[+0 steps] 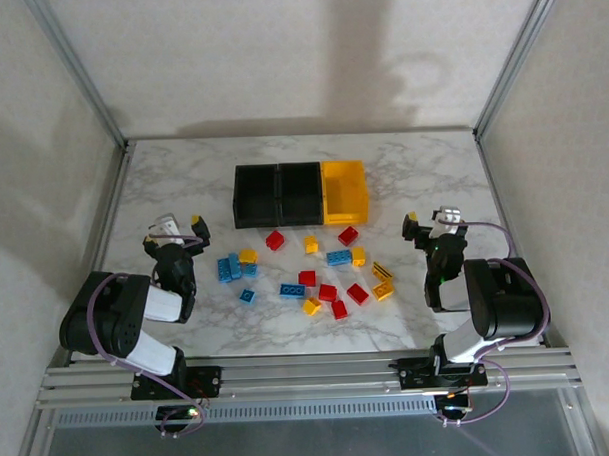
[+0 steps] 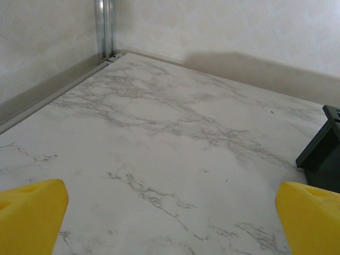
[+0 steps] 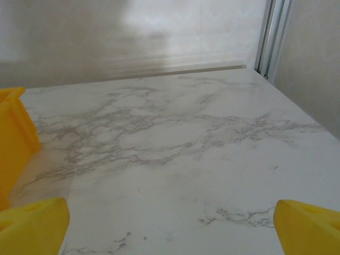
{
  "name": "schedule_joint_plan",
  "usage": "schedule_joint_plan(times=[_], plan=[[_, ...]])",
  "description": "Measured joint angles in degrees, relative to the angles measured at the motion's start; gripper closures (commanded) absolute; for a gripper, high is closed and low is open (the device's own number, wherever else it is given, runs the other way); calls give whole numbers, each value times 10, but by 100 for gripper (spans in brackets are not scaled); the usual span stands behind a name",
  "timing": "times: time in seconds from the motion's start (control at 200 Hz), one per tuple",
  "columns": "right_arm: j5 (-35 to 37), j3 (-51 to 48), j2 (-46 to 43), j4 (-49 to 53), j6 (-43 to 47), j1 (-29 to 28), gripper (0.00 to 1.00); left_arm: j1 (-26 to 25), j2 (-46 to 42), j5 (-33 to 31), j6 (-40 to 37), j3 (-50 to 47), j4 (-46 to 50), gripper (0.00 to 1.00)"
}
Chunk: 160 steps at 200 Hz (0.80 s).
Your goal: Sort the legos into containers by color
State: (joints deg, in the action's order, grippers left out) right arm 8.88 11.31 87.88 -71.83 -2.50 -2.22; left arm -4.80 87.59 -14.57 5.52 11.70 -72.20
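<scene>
Several red, blue and yellow legos lie loose mid-table, among them a red one (image 1: 275,240), a blue one (image 1: 339,257) and a yellow one (image 1: 384,291). Behind them stand the containers in a row: two black bins (image 1: 278,195) and a yellow bin (image 1: 344,192), all looking empty. My left gripper (image 1: 177,228) sits open to the left of the bricks, nothing between its yellow fingertips (image 2: 32,212). To the right of the bricks my right gripper (image 1: 429,219) is open too, over bare marble (image 3: 170,223).
A corner of a black bin (image 2: 324,154) shows at the right edge of the left wrist view. The yellow bin's side (image 3: 13,138) shows at the left of the right wrist view. Metal frame posts (image 1: 79,71) and white walls enclose the marble table (image 1: 182,172).
</scene>
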Motion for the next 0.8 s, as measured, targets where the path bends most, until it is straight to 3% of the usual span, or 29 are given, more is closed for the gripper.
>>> schedule_joint_plan(times=[0.365, 0.696, 0.801], plan=[[3, 1, -1, 3, 0, 0, 1, 0, 0, 0, 0, 0, 0, 1], [33, 110, -145, 208, -42, 1, 1, -14, -105, -33, 5, 88, 148, 1], [46, 138, -219, 303, -125, 1, 1, -14, -163, -34, 67, 104, 203, 0]])
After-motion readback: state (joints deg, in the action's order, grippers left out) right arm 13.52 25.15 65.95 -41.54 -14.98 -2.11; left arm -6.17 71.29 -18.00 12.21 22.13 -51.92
